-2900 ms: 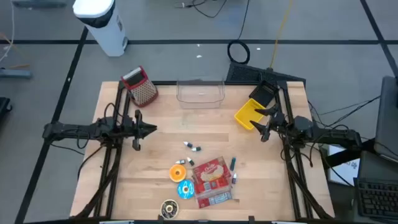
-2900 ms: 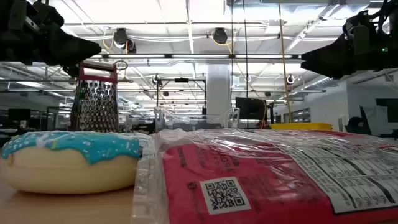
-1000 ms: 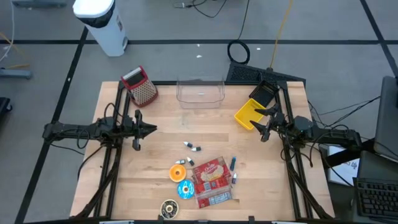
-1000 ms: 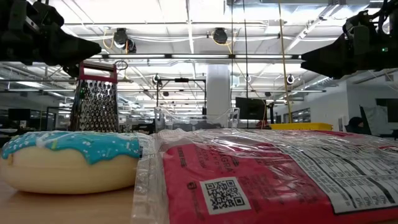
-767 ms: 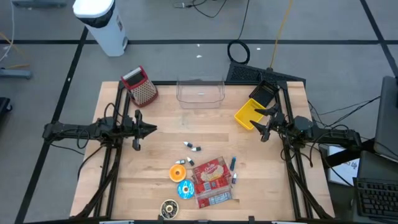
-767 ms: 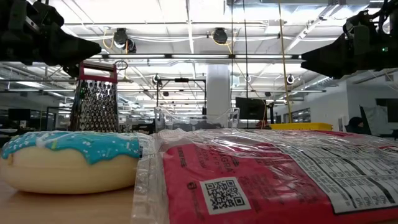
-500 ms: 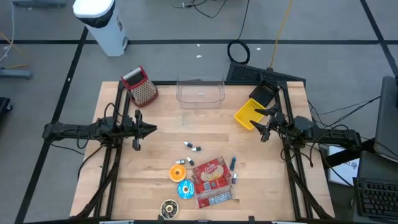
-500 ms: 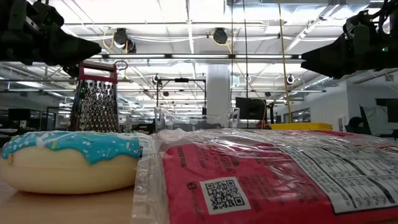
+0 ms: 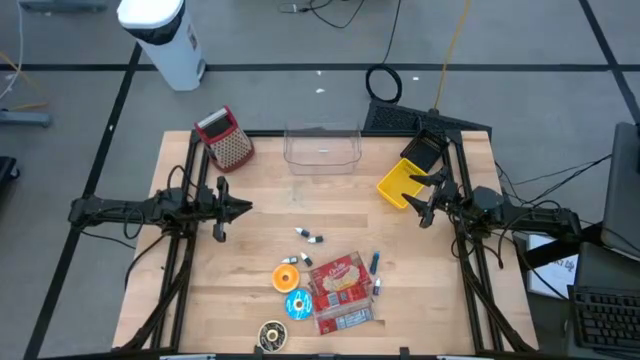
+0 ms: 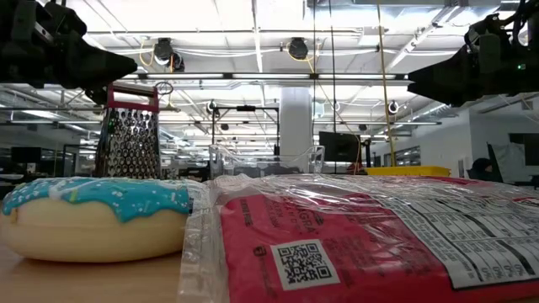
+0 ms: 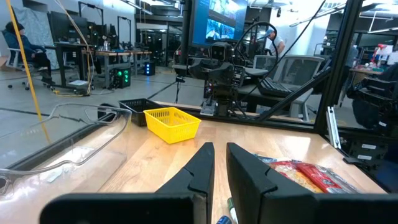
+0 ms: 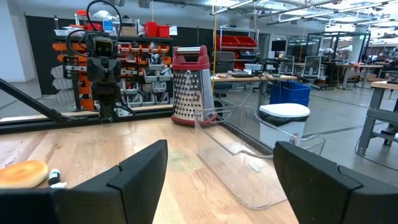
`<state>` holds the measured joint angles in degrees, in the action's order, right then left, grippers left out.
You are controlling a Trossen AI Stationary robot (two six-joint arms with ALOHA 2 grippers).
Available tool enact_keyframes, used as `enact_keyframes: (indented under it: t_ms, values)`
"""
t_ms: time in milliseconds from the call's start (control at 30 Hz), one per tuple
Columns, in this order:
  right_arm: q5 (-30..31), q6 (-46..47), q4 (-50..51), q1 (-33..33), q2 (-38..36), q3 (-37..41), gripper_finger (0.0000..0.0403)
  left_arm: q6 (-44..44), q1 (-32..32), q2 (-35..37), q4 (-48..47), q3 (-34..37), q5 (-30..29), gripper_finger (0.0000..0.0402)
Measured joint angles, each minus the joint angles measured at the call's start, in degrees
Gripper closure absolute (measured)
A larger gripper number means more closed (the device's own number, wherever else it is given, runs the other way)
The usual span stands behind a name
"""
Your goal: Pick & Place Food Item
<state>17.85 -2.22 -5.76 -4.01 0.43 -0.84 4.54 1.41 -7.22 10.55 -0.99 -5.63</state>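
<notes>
Lying among small clutter near the table's front edge, the red food packet [image 9: 340, 292] risks a mis-grab with the doughnut [image 9: 298, 304] touching it. Left gripper [image 9: 243, 209] hangs nearly shut, right gripper [image 9: 424, 199] wide open, both empty.

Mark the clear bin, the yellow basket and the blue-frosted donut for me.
clear bin [image 9: 322, 150], high view, on its floor.
yellow basket [image 9: 398, 182], high view, on its inside.
blue-frosted donut [image 10: 93, 217], low view, on its side.
</notes>
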Motion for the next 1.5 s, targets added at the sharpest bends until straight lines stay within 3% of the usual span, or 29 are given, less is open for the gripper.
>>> enact_keyframes:
  t_ms: [900,1133,1300,1400,1500]
  values:
    - [0.0,0.5,0.0,0.0,0.0,0.0,0.0124,0.0,0.0,0.0,0.0,0.0,0.0,0.0360]
    - [-2.7,27.5,-0.8,0.0,0.0,0.0,0.0125,0.0,0.0,0.0,0.0,0.0,0.0,0.0360]
    - [4.5,37.3,-1.7,0.0,0.0,0.0,0.0124,0.0,0.0,0.0,0.0,0.0,0.0,0.0360]
    - [3.8,43.5,-1.8,0.0,0.5,0.0,0.0125,0.0,0.0,0.0,0.0,0.0,0.0,0.0360]
    - [-1.1,48.0,-3.4,0.0,2.0,0.0,0.0125,0.0,0.0,0.0,0.0,0.0,0.0,0.0360]
